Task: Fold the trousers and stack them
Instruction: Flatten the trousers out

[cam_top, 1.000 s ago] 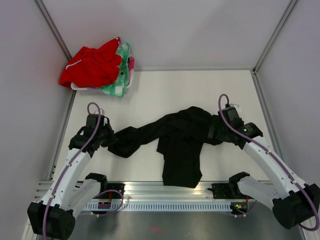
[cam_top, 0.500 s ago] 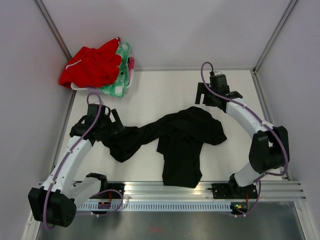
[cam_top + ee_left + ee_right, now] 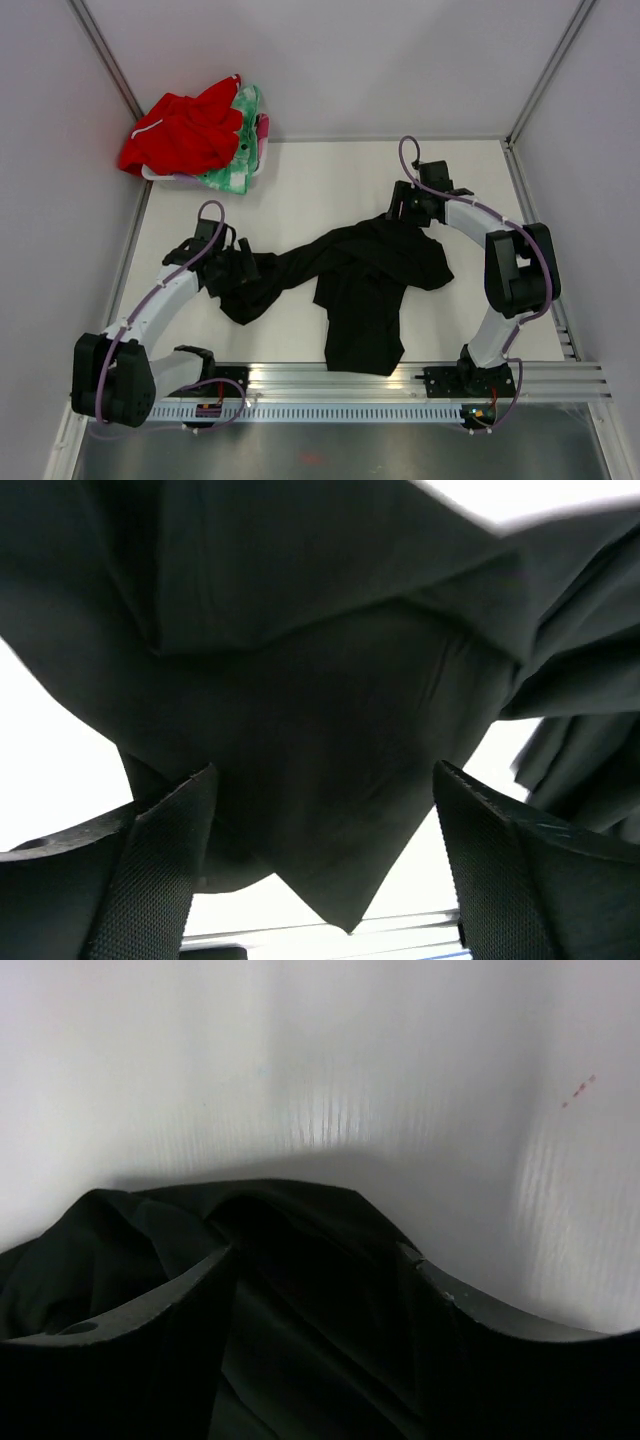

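The black trousers (image 3: 360, 285) lie crumpled mid-table, one leg stretched left and one hanging toward the near edge. My left gripper (image 3: 243, 268) sits at the end of the left leg. In the left wrist view its jaws stand wide apart (image 3: 325, 830), with a loose point of black cloth (image 3: 330, 700) lying between them, not pinched. My right gripper (image 3: 398, 212) is at the trousers' far edge. Its jaws (image 3: 315, 1290) straddle a raised fold of the fabric (image 3: 300, 1240) with gaps on both sides.
A red garment with white trim (image 3: 180, 130) lies on a green-and-pink cloth (image 3: 243, 160) in the far left corner. A metal rail (image 3: 330, 375) runs along the near edge. Enclosure walls stand left, right and behind the white table (image 3: 320, 185).
My left gripper has opened and let go of the left leg, then shifted slightly right. My right arm swung from the trousers' right side to their far edge, and its jaws have narrowed.
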Action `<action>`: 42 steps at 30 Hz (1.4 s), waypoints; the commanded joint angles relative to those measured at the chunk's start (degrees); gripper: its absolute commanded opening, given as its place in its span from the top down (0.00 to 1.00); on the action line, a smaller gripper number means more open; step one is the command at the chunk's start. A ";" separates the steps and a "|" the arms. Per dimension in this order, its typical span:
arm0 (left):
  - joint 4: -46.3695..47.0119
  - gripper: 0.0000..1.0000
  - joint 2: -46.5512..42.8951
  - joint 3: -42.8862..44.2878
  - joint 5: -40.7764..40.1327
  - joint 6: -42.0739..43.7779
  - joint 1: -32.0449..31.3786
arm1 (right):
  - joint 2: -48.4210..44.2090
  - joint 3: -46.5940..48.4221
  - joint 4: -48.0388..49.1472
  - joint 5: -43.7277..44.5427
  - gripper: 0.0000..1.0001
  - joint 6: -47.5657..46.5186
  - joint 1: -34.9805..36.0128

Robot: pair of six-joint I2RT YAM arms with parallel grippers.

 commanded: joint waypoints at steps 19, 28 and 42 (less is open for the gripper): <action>-0.12 0.98 -5.11 16.50 -7.80 -1.04 -0.56 | -15.53 3.21 -3.71 3.73 1.00 0.48 0.60; -6.03 0.98 -8.27 45.28 -18.97 5.46 -0.29 | -30.74 21.86 -4.08 14.81 1.00 -4.79 -0.28; -10.61 0.98 -12.23 23.43 -21.36 -2.26 0.15 | -42.18 3.52 -20.77 20.18 1.00 -1.91 -0.55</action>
